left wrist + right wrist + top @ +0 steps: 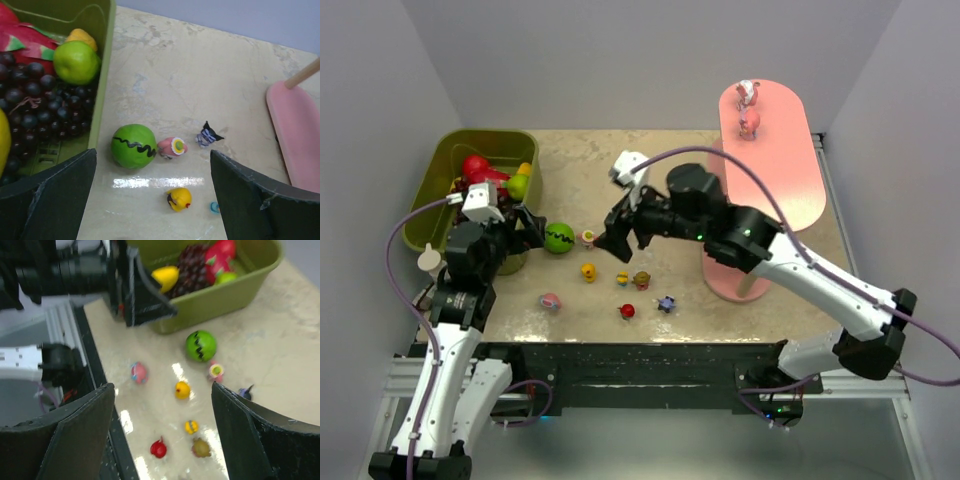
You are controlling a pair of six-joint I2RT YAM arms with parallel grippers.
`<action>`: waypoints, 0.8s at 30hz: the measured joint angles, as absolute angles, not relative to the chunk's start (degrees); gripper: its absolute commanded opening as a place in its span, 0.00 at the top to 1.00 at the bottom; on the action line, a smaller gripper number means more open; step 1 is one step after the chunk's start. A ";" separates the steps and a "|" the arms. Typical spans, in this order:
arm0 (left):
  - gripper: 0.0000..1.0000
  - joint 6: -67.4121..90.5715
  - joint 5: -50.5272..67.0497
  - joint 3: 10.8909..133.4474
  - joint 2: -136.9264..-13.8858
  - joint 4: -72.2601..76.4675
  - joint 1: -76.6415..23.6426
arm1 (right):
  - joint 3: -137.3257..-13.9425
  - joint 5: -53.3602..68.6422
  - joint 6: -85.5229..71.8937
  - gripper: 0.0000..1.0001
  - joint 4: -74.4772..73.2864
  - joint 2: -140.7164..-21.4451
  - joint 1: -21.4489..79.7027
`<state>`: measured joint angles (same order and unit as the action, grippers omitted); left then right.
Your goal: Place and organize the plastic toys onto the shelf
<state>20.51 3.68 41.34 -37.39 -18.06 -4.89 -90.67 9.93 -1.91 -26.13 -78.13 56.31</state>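
While shelf (pixel 790 185) runs lengthwise near-to-far, two toys (pixel 748 122) — seemingly upright — top it | left fingers (pixel 50 195) spread, empty | right fingers (pixel 260 440) likewise

Bright, even light fell from overhead, and the shadows were faint and soft-edged. The glossy table (pixel 165 80) threw back white streaks of glare in both wrist views and a pale sheen along its near edge in the top view. The right wrist picture was blurred throughout. The left wrist picture and the top view were sharp.

Two pink toys (pixel 748 122) top the pink shelf (pixel 780 170); small toys (pixel 588 271) lie scattered leftward.
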 measured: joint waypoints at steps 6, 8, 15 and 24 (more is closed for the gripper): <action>0.00 20.99 -9.63 43.97 -31.53 -22.26 -4.89 | -82.72 6.17 0.08 0.18 -23.86 -85.71 67.11; 0.00 20.99 -12.78 46.26 -29.43 -22.44 -4.89 | -81.19 4.60 0.51 0.18 -22.20 -88.79 70.67; 0.00 20.99 -15.55 52.88 -26.61 -23.09 -4.89 | -77.23 -1.10 0.73 0.20 -12.25 -99.74 76.84; 0.00 20.45 -10.13 53.87 -27.75 -27.51 -4.89 | -76.82 -8.88 2.48 0.22 -0.38 -111.68 77.43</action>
